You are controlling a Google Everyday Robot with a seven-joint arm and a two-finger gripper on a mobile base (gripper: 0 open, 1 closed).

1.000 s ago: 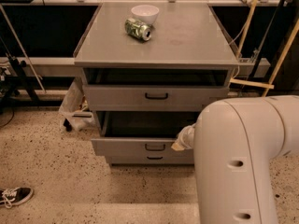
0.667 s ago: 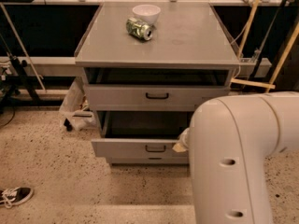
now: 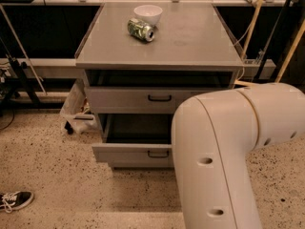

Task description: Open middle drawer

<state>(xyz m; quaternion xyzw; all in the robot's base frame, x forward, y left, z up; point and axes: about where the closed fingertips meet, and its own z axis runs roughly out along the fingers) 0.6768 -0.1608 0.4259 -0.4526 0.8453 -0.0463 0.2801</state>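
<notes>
A dark shoe [image 3: 16, 200] lies on the speckled floor at far left, well apart from the work. The grey desk [image 3: 190, 37] fills the centre. On its top a green can [image 3: 141, 29] lies on its side at about 7 o'clock of a white bowl [image 3: 147, 13], just beside it. Both sit back from the front edge, so they seem clear of anything sliding below.

Under the top, the upper drawer stands partly open. At 6 o'clock of it the middle drawer [image 3: 128, 152] stands pulled out, with a dark open cavity showing behind its front — so the task looks largely done. Its flat front faces 6 o'clock, toward the camera. Its long axis runs 9 to 3 o'clock, and the small black handle [image 3: 157, 153] lies along that line. Its travel runs 12 to 6 o'clock.

On the right, the robot's bulky white arm [image 3: 224, 151] covers the drawer's right end. The pincer is hidden behind that arm, probably near the drawer front — it is closed, but whether it is holding anything thin I cannot tell.
</notes>
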